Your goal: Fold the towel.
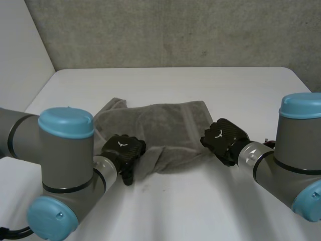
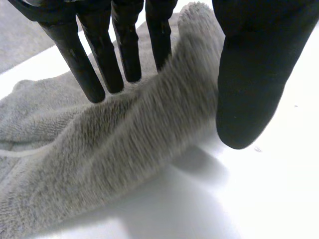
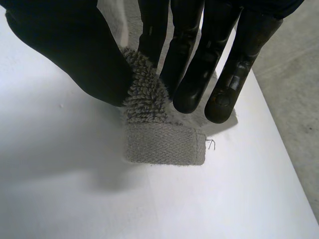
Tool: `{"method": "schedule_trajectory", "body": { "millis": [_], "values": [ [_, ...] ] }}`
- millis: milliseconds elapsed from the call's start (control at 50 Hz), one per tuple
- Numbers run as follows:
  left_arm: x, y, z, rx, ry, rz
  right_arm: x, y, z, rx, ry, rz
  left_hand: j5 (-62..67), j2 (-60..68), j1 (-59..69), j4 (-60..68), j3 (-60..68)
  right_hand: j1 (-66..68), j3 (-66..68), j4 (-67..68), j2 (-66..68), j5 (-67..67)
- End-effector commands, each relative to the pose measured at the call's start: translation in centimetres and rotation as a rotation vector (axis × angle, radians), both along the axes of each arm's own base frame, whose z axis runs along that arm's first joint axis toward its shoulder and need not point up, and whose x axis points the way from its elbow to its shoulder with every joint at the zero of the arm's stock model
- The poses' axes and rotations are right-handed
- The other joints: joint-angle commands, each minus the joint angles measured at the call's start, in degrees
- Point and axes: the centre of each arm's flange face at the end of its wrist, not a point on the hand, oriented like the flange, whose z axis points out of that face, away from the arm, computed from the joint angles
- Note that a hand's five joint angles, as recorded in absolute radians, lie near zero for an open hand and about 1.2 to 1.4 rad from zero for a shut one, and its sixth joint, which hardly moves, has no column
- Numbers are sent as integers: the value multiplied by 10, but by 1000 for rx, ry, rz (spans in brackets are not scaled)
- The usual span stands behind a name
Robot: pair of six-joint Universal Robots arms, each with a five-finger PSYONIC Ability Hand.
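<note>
Head view: one grey towel [image 1: 160, 128] lies rumpled, mostly in a single layer, at the middle of the white tabletop [image 1: 200, 83]. The left hand [image 1: 123, 150] is at its near-left edge and the right hand [image 1: 224, 135] at its near-right corner.

Left wrist view: the fingers [image 2: 94, 64] lie on one side of a raised ridge of cloth and the thumb on the other, still open around the edge.

Right wrist view: thumb and fingers [image 3: 192, 74] pinch the hemmed corner.

Status: only the right grasp appears set. No fold is completed, so the whole fold is left.

Count: one towel, two hands.
</note>
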Motion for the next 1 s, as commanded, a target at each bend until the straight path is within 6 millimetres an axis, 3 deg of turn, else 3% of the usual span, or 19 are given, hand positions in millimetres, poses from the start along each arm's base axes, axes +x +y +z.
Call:
{"method": "schedule_trajectory", "body": {
  "millis": [20, 40, 140, 320, 360, 560, 620, 820, 1000],
  "values": [
    [4, -15, 32, -49, 34, 31, -13, -7, -2, -39, -18, -48, -176, -174, -168, -176, -177, 246, 121, 115, 128, 145],
    [4, -15, 32, -49, 34, 32, -13, -7, -2, -39, -18, -48, -177, -174, -168, -176, -177, 246, 121, 115, 128, 145],
    [29, -57, 45, -118, 13, 117, -22, -13, -12, -74, -31, -80, -205, -203, -196, -205, -206, 246, 121, 115, 128, 145],
    [47, -93, 50, -191, -52, 25, -29, -19, -17, -76, -34, -101, -177, -174, -168, -176, -177, 246, 121, 115, 128, 145],
    [52, -109, 39, -176, -57, -8, -29, -19, -17, -76, -34, -101, -115, -112, -106, -114, -115, 246, 121, 115, 128, 145],
    [50, -143, 11, -109, -93, -32, -28, -16, -20, -74, -34, -96, 7, 9, 15, 7, 6, 246, 121, 115, 128, 145],
    [59, -158, -1, -93, -157, -37, -29, -15, -21, -69, -31, -94, 39, 41, 47, 39, 38, 246, 121, 115, 128, 145],
    [64, -164, -24, -84, -242, -73, -29, -14, -22, -67, -26, -92, 30, 33, 39, 31, 30, 246, 121, 115, 128, 145],
    [66, -165, -27, -83, -251, -62, -28, -13, -23, -68, -20, -87, 25, 28, 34, 25, 25, 246, 121, 115, 128, 145]
  ]
}}
